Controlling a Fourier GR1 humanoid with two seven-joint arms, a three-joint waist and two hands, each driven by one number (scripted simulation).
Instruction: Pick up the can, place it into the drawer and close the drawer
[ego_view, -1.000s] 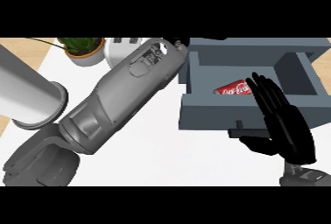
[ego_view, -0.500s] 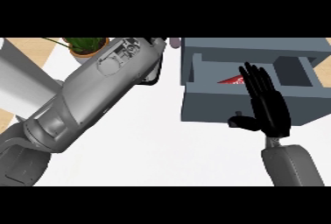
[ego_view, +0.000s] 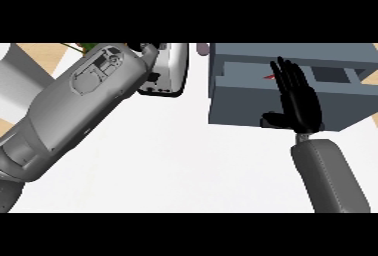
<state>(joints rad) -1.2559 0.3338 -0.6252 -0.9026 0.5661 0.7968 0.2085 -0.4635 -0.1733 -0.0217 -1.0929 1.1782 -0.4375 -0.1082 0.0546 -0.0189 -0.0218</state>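
With its fingers straight and together, thumb out to the side, the black right hand (ego_view: 297, 102) lies flat against the front panel of the grey box-shaped drawer (ego_view: 244, 102); it holds nothing, palm and fingers just resting on the panel. Judging by that pose, it is set to push the drawer shut, not to grasp. Only a sliver of the red can (ego_view: 270, 77) shows just left of the fingers, inside the drawer's narrow open slot, so the placing looks done and closing is the step in hand. That slot is already slim, drawer mostly in. Grey right forearm (ego_view: 328, 175) runs down to the lower edge. At the view's left the big grey left forearm (ego_view: 74, 115) crosses diagonally up toward the far edge of the white counter top (ego_view: 184, 165); the left hand itself is not visible. Just beside that arm's upper end stands a silver-white boxy appliance (ego_view: 170, 67).
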